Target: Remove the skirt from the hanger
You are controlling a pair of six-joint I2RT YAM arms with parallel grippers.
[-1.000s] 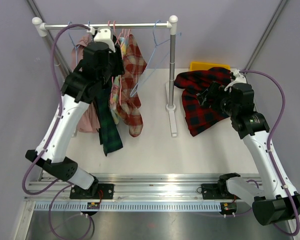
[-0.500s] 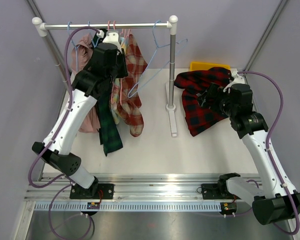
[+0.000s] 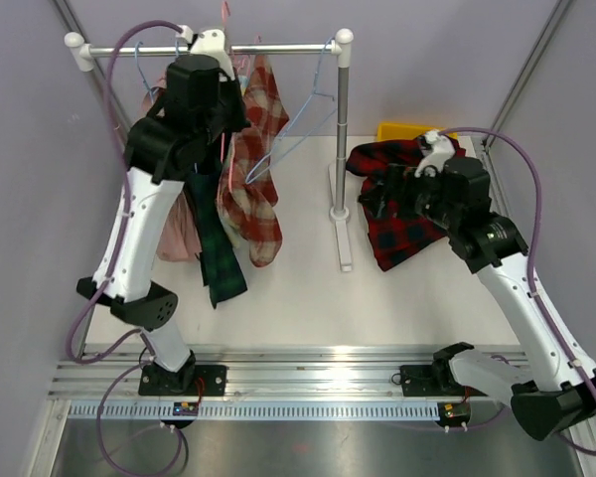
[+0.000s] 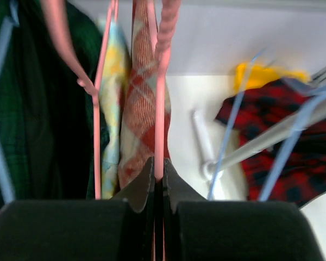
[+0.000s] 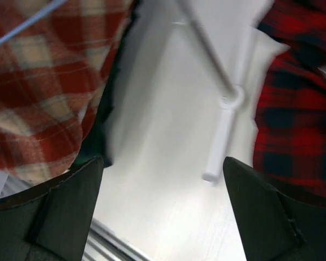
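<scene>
The red-and-cream plaid skirt (image 3: 250, 189) hangs from a pink hanger (image 3: 225, 14) whose hook stands above the rack's rail (image 3: 278, 48). My left gripper (image 3: 224, 78) is shut on the pink hanger's wire (image 4: 161, 98) just above the skirt (image 4: 141, 109); in the left wrist view the gripper (image 4: 158, 171) pinches the wire between closed fingers. My right gripper (image 3: 373, 202) is open and empty, held in the air right of the rack post. In the right wrist view the gripper (image 5: 163, 163) points at the bare table, with the skirt (image 5: 38, 103) at the left.
A dark green plaid garment (image 3: 217, 253) and a pink garment (image 3: 174, 234) hang left of the skirt. An empty blue hanger hangs near the rack post (image 3: 343, 129). A red-black plaid garment (image 3: 409, 214) lies on the table in front of a yellow bin (image 3: 415, 130).
My left gripper has risen with the pink hanger, lifting its hook above the rail and the skirt with it. My right gripper has moved left toward the rack post.
</scene>
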